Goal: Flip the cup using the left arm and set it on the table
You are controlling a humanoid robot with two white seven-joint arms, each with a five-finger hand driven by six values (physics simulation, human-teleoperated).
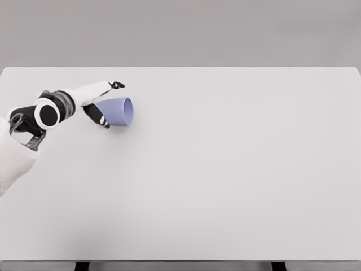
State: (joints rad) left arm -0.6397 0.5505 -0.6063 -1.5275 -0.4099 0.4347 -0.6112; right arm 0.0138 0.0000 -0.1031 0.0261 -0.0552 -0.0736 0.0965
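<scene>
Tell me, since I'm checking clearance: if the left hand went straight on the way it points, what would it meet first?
The left hand points right and would meet the purple cup first; beyond it only bare table shows, though depth is unclear.

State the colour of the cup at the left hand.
The cup is pale lavender-blue, plain with no pattern, seen best in the head view.

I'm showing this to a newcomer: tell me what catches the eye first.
The lilac cup stands out, lying on its side at the table's far left, mouth facing right. The left hand is open around it, a finger above and below.
</scene>
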